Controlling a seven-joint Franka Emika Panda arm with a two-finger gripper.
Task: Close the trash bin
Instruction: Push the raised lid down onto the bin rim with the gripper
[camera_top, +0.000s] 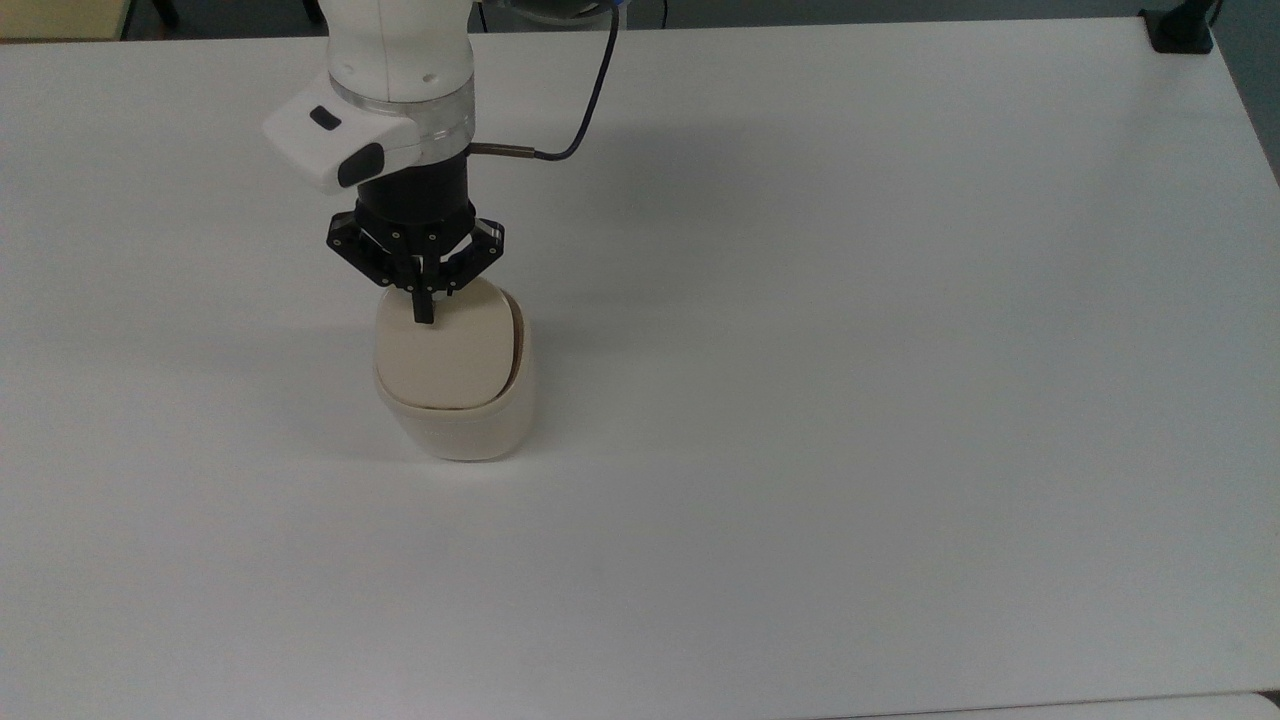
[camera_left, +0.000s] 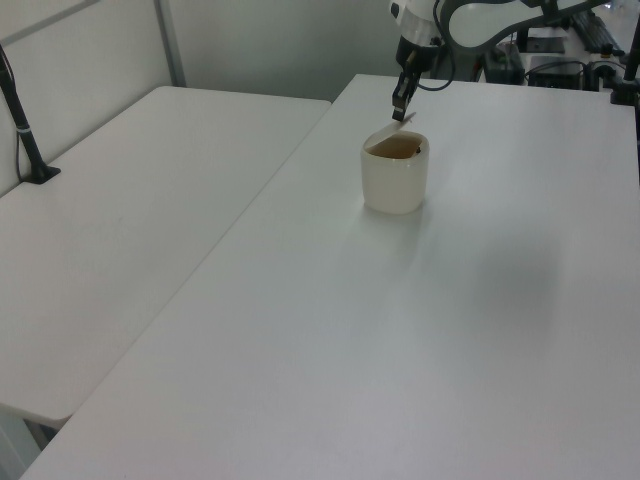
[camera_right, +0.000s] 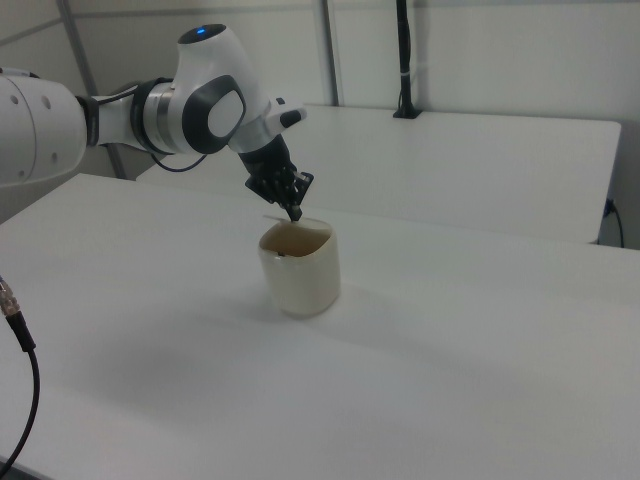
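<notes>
The cream-beige trash bin stands on the white table at the top view's left of centre. Its flat lid lies tilted low over the opening, with a thin strip of tan interior along its right edge. In the left view the lid slopes above the bin, and the interior shows under it. My gripper is shut, its fingertips together on the lid's far edge, holding nothing. It points down at the bin in the right view, gripper just above the rim.
The white table stretches wide to the top view's right of the bin. A black clamp sits at its far right corner. A second table with a black post adjoins in the left view. A cable hangs at the right view's left edge.
</notes>
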